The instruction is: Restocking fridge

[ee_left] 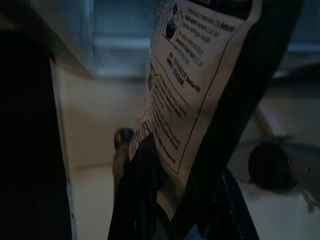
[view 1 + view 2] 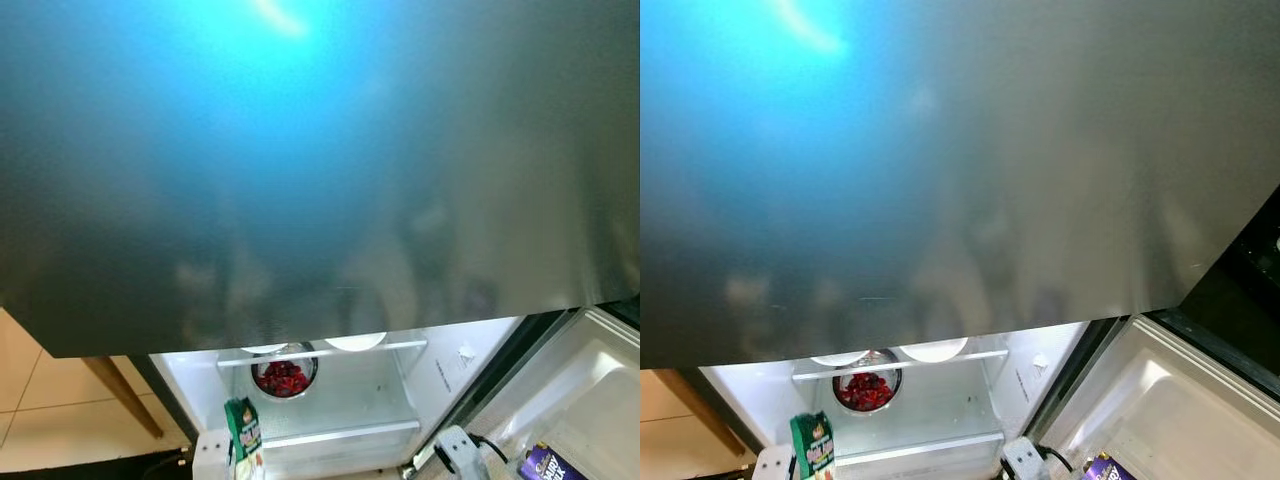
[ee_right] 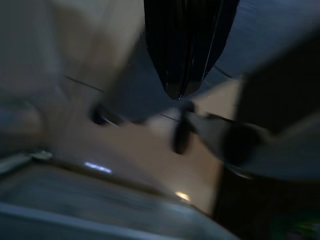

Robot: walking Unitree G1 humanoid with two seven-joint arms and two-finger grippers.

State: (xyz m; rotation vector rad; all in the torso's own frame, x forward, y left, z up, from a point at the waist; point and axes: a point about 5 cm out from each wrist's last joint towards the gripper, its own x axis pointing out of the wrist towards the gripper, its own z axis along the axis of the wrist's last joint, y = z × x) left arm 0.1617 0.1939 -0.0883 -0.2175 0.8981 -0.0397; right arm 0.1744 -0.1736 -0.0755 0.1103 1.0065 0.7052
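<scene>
While a broad grey fridge door (image 2: 320, 160) with a blue sheen fills the upper part of the head views, the lit lower compartment (image 2: 340, 400) stands open beneath it. On the far part of its glass shelf (image 2: 345, 432) sits a metal bowl of red fruit (image 2: 283, 377), with two white plates (image 2: 355, 342) on the upper shelf above a white rail. At the near left, in front of the shelf, a green soft pouch with printed text stands upright beside the white wrist of the left arm; in the left wrist view the left hand (image 1: 170, 200) is clamped on this pouch, its black fingers (image 1: 135, 190) pressed against the white printed label panel, with pale floor and a dark fridge edge beyond. At the near right, the silver end of the right arm (image 2: 455, 450) shows beside the open lower door (image 2: 590, 390), and a purple packet (image 2: 545, 463) lies in the white door bin. In the blurred right wrist view the right hand (image 3: 182, 75) hangs with its black fingers drawn narrow together, nothing between them, over tan floor and grey shapes too smeared to name. A wooden leg (image 2: 125, 395) and beige tiles (image 2: 40, 400) show at the far left.
</scene>
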